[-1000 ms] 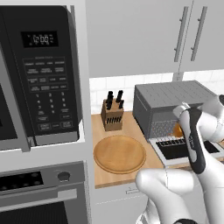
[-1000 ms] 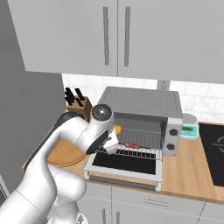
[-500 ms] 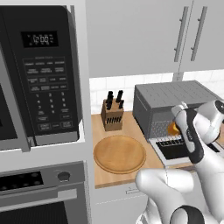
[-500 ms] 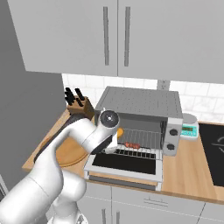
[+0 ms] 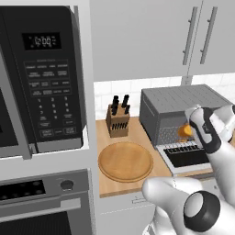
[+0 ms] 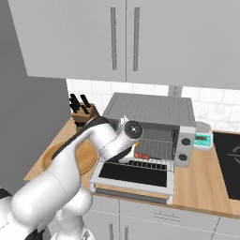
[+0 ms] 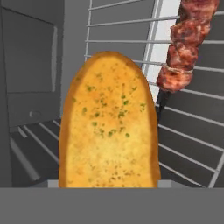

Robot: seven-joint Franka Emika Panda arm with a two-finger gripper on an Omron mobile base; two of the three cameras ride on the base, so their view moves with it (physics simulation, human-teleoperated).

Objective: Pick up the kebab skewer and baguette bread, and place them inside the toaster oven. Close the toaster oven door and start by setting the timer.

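The baguette bread point(image 7: 109, 127), golden with green flecks, stands upright close before the hand camera with my gripper point(image 5: 189, 132) shut on it. It hangs just inside the mouth of the grey toaster oven point(image 6: 150, 110), above the wire rack point(image 7: 197, 127). A tip of the loaf point(image 5: 185, 131) shows orange by the hand. The kebab skewer point(image 7: 186, 43) lies on the rack to the right of the loaf, its reddish chunks point(image 6: 142, 156) showing inside the oven. The toaster oven door point(image 6: 133, 174) hangs open and flat in front. My fingertips show at both sides of the bread.
A round wooden board point(image 5: 126, 160) and a knife block point(image 5: 118, 120) sit left of the oven. The black microwave point(image 5: 43, 78) stands further left. A small scale point(image 6: 204, 139) and a dark cooktop point(image 6: 232, 159) lie to the oven's right.
My arm has pushed a little further towards the oven opening, carrying the baguette bread inward. The kebab skewer and the door have stayed put.
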